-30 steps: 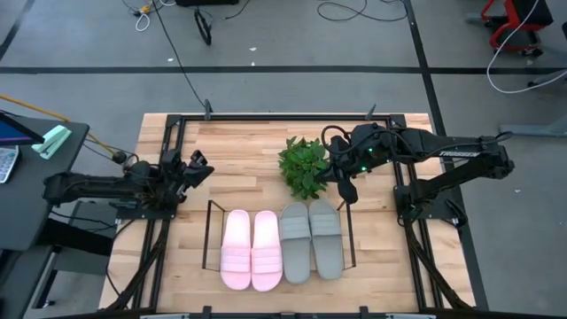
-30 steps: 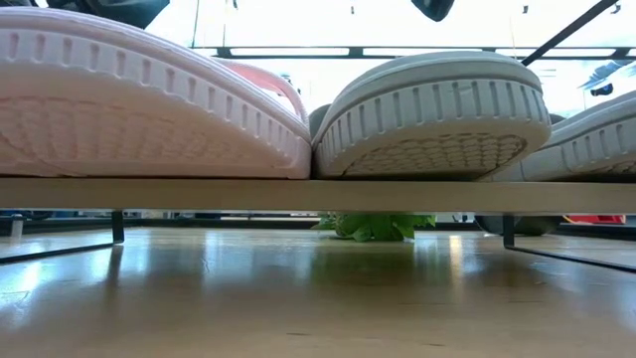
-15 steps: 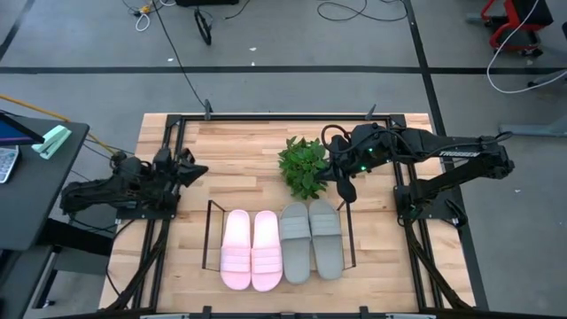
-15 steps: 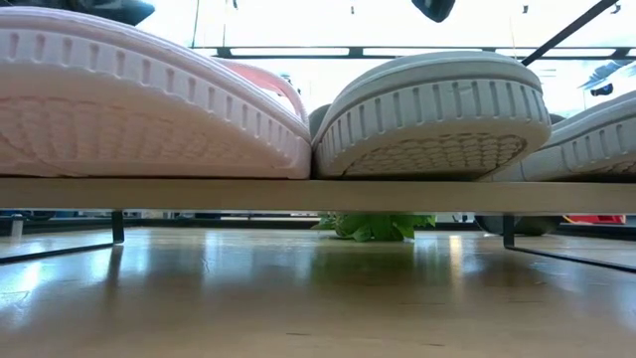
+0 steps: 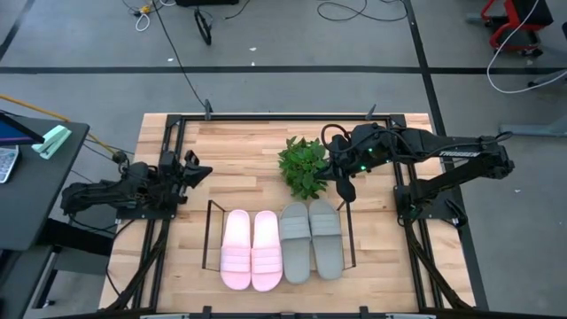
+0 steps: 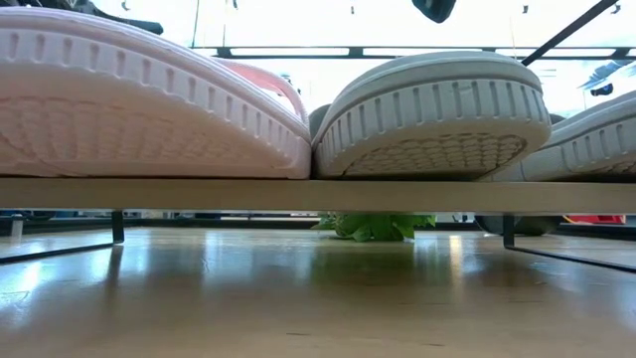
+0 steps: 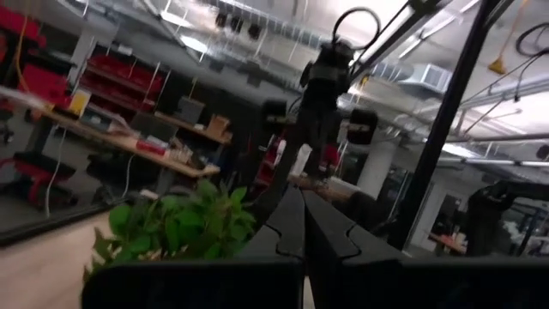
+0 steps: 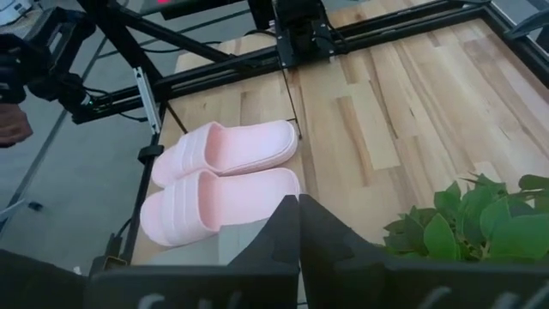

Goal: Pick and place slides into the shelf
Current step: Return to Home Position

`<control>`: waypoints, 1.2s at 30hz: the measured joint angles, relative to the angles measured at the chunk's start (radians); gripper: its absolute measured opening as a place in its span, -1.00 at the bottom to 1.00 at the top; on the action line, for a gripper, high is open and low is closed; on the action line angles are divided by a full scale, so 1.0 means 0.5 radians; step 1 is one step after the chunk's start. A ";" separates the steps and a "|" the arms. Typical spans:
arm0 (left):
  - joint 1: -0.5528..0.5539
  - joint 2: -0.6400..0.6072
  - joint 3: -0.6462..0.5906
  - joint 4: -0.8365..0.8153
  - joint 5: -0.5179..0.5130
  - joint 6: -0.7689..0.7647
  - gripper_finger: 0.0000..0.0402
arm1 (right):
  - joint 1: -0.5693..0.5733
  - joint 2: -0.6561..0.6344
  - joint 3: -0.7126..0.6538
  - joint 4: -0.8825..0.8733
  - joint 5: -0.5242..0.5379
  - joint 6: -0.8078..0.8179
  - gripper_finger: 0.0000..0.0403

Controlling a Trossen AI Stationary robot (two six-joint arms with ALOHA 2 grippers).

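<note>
All the slides lie side by side on the shelf (image 5: 211,232), toes toward the near edge. The pink pair (image 5: 252,250) is on the left and the grey pair (image 5: 311,241) on the right. In the low view a pink sole (image 6: 129,109) and a grey sole (image 6: 437,114) rest on the shelf's front bar (image 6: 318,194). My right gripper (image 5: 345,193) (image 8: 298,225) is shut and hovers just beyond the grey pair, right of the plant. My left gripper (image 5: 205,168) (image 7: 302,227) is shut, at the table's left side, pointing toward the plant.
A green leafy plant (image 5: 304,166) (image 8: 480,223) (image 7: 171,227) stands on the table just beyond the shelf. The black frame (image 5: 283,116) edges the wooden table. Bare wood lies between the left gripper and the plant, and near the shelf.
My left arm has shifted at the table's left edge: its rear links have drawn in toward the table, while its gripper has stayed at about the same spot. The right arm, the slides and the shelf have kept still.
</note>
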 joint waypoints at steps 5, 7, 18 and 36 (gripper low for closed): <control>-0.002 0.002 -0.001 -0.029 0.002 0.002 -1.00 | 0.000 0.001 0.000 0.000 -0.001 0.032 -1.00; -0.015 -0.001 -0.001 -0.020 -0.001 0.023 -1.00 | 0.000 0.001 0.000 -0.001 -0.001 0.033 -1.00; -0.223 0.001 -0.001 -0.290 -0.050 0.056 -1.00 | 0.017 0.001 -0.001 -0.002 0.020 0.041 -1.00; -0.235 0.132 0.000 -0.700 0.004 -0.093 -0.83 | 0.180 0.001 -0.001 -0.107 0.186 0.029 -1.00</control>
